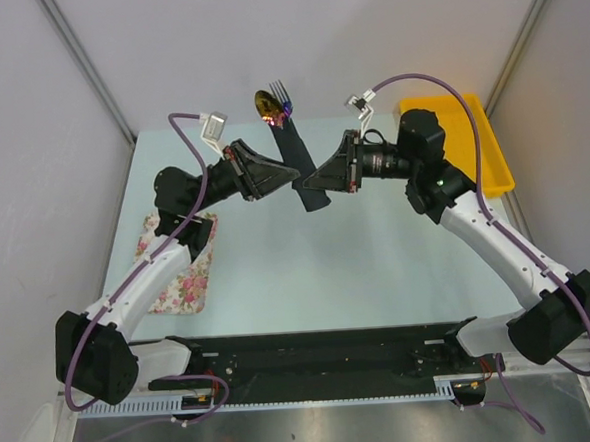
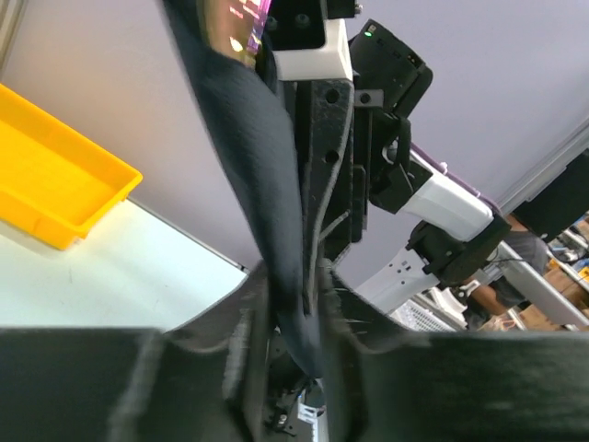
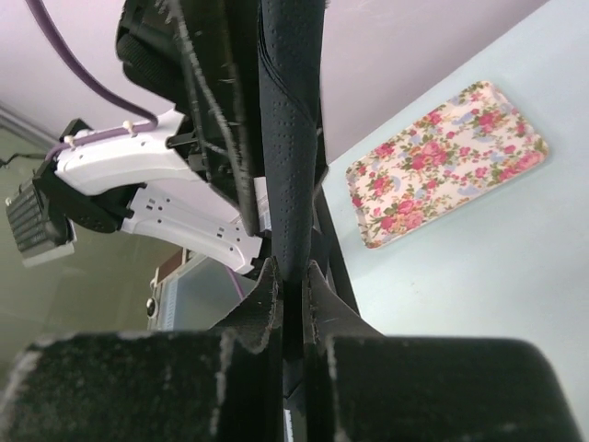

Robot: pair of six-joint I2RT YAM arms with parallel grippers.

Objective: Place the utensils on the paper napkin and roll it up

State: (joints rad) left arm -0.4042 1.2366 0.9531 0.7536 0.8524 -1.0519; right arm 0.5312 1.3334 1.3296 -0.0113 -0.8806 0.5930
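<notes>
The black paper napkin (image 1: 297,159) is rolled into a slim tube and held upright above the table's far middle. The utensils (image 1: 274,102) stick out of its top: a gold spoon bowl and fork tines. My right gripper (image 1: 313,186) comes in from the right and is shut on the tube's lower part; in the right wrist view the fingers (image 3: 267,290) pinch the roll (image 3: 290,138). My left gripper (image 1: 287,171) reaches in from the left. In its blurred wrist view the roll (image 2: 267,166) runs between slightly parted fingers (image 2: 363,322), with a dark gap on one side.
A pink floral mat (image 1: 183,278) lies on the table at the left, also seen from the right wrist as the floral mat (image 3: 446,157). A yellow tray (image 1: 489,164) stands at the far right, behind the right arm. Grey walls close in both sides.
</notes>
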